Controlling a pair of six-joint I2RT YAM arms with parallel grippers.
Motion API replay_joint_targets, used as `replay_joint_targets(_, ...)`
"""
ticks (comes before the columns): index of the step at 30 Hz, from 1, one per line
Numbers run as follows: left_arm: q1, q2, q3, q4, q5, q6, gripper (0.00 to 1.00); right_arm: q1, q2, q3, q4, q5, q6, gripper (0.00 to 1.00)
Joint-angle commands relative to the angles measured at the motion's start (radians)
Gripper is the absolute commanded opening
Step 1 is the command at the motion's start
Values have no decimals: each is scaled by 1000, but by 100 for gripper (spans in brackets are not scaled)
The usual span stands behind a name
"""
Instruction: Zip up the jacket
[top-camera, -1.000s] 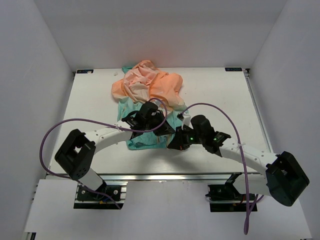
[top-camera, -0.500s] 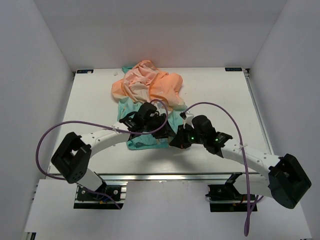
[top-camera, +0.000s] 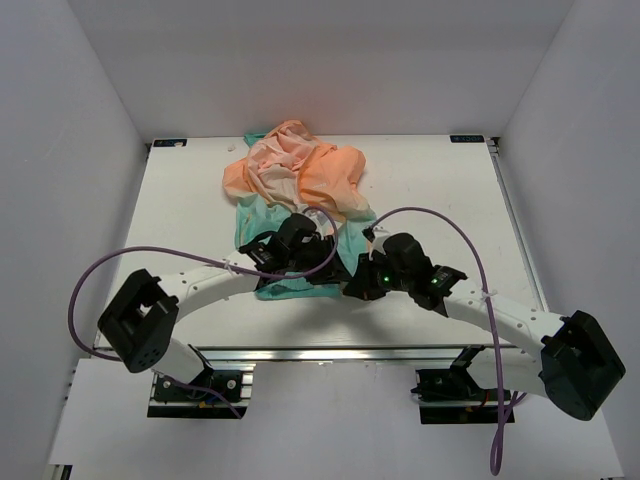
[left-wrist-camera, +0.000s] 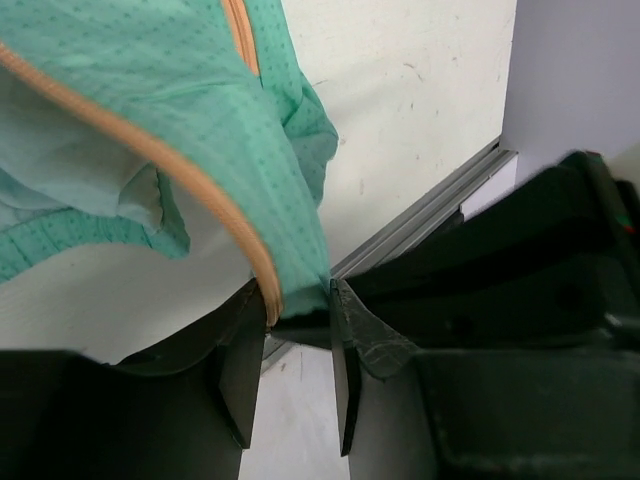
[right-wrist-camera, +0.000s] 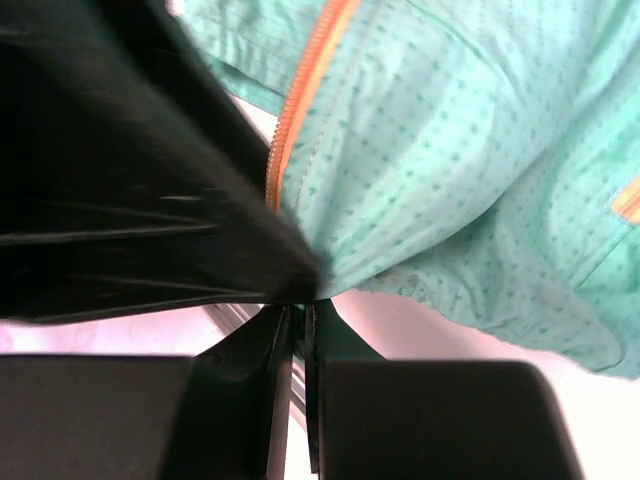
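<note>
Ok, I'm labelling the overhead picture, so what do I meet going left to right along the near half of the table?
Left arm's black joint block → left gripper at the jacket's teal hem → right gripper, also at the hem → right arm's black joint block.

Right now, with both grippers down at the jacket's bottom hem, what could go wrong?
The left gripper has its jaws apart, with only the hem corner of the jacket and the zipper end between them, so that side could slip out. The right gripper pinches just a thin edge of teal hem; a pull may strip it free. The orange upper part lies bunched, so zipping could snag there.
</note>
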Motion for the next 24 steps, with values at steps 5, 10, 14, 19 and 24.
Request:
replay_joint_targets(5,-84,-113,-24,-54,69,2,39,-8,-33,47,87,101,32,0)
replay_joint_targets(10,-95,-119,-36,-76,94,7,39,-13,-57,58,110,101,46,0)
replay_joint_targets(14,-99,-118,-38,-114,83,8,38,-18,-84,54,127,86,36,0)
replay_joint_targets(19,-99,-179,-50,-114,28,13,41,-19,-98,58,87,115,34,0)
replay_joint_targets(24,-99,-251,19,-355,-199,22,52,-21,-115,47,38,150,9,0)
